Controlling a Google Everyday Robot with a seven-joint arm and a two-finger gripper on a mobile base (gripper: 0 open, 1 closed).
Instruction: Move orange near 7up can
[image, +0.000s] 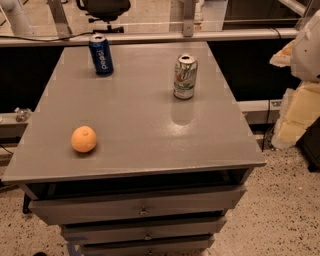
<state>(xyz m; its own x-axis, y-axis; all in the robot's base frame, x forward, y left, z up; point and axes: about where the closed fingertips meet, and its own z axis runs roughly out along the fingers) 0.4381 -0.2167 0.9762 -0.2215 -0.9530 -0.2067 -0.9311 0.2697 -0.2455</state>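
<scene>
While the big grey desk (150, 120) fills most of the view, the 7up can (185, 76) stands upright on it, toward the far right side, and every place here is told from that can. Below the can, under the desk top, grey drawers (140, 205) sit one under another. A speckled floor (285, 210) lies lower down and to the right of the can. Far behind the can and to its left, past the desk, stands a dark chair (102, 10). Well to the right of the can, off the desk, are the yellow finger pads of my gripper. Beside the pads, at the right edge and well apart from the can, a white lump shows; this is the gripper (309, 47), and it touches nothing on the desk. Its jaws are spread wide. A dark blue Pepsi can (101, 55) stands upright to the left of the 7up can and a bit farther back. The orange (84, 139) rests on the desk, well apart from the 7up can, to its left and much nearer the front edge. Its little stem dimple points up.
</scene>
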